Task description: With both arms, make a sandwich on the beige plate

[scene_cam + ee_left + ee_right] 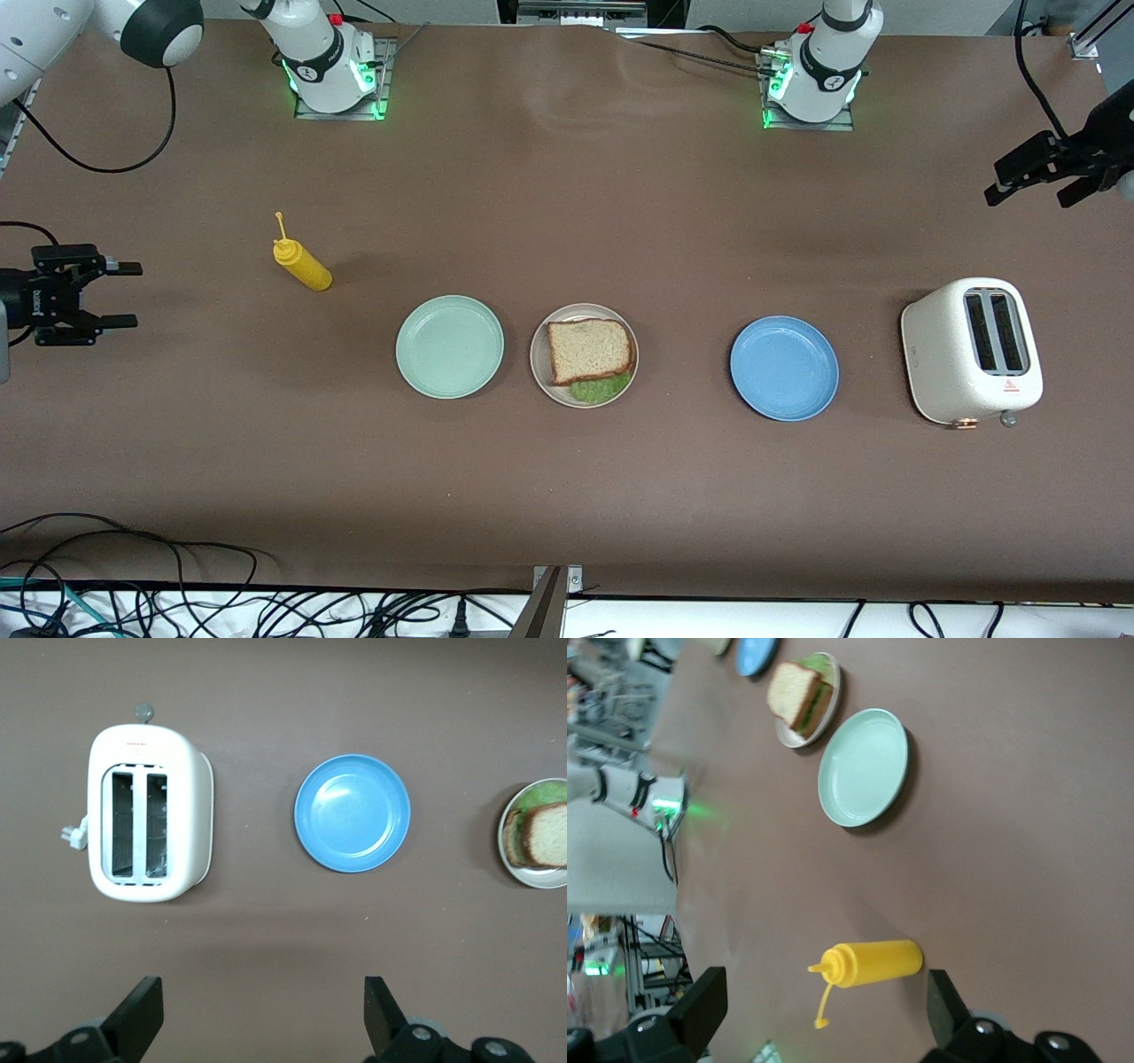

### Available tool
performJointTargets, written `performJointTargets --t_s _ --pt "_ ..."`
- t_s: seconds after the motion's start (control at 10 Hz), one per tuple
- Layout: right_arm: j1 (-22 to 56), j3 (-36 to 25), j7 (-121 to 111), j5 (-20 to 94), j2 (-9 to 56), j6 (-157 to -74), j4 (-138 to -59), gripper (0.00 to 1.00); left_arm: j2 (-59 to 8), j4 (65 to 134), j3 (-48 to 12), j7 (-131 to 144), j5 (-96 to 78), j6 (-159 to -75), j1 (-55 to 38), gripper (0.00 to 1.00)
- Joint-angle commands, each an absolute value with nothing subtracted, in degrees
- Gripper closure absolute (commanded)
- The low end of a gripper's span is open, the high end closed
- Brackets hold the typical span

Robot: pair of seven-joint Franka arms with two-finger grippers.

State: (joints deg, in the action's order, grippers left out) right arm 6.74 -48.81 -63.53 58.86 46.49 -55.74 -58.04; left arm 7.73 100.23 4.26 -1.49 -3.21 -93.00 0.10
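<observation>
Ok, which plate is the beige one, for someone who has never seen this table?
Three round plates sit in a row on the brown table. The pale beige round plate is the middle one, between the mint green plate and the blue plate. It alone holds food: the brown bread and lettuce sandwich.

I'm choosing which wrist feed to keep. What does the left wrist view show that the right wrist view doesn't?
Only the left wrist view: the toaster, slots empty, beside the blue plate, seen whole. Only the right wrist view: the mustard bottle, the green plate and an arm's base. Both: the sandwich on the beige plate, and the view's own open gripper, left gripper or right gripper.
</observation>
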Motion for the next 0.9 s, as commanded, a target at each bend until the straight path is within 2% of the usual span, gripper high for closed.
performJointTargets --t_s 0.0,0.3,0.5,0.6,0.8 --pt "6.24 -43.62 -46.83 52.50 44.14 -55.10 -52.57 0.00 6.95 98.54 3.16 -0.53 -1.06 -91.50 0.27 0.00" --pt "5.89 -28.80 -20.31 34.10 36.86 -55.63 -52.03 0.00 6.33 98.35 3.34 -0.62 -1.05 -91.49 0.53 0.00" --pt "4.40 -10.99 -10.58 8.14 31.58 -57.21 -52.38 0.00 6.24 98.26 3.25 -0.70 -0.62 -91.49 0.53 0.00" --pt "4.39 -5.24 -5.85 -0.18 29.46 -57.30 -53.86 0.00 6.24 98.26 3.51 -0.70 -0.18 -91.49 0.61 0.00" --pt "4.39 -4.13 -2.29 -1.32 24.99 -61.49 -59.82 0.00 5.80 98.00 3.60 -0.70 -0.26 -91.58 0.70 0.00"
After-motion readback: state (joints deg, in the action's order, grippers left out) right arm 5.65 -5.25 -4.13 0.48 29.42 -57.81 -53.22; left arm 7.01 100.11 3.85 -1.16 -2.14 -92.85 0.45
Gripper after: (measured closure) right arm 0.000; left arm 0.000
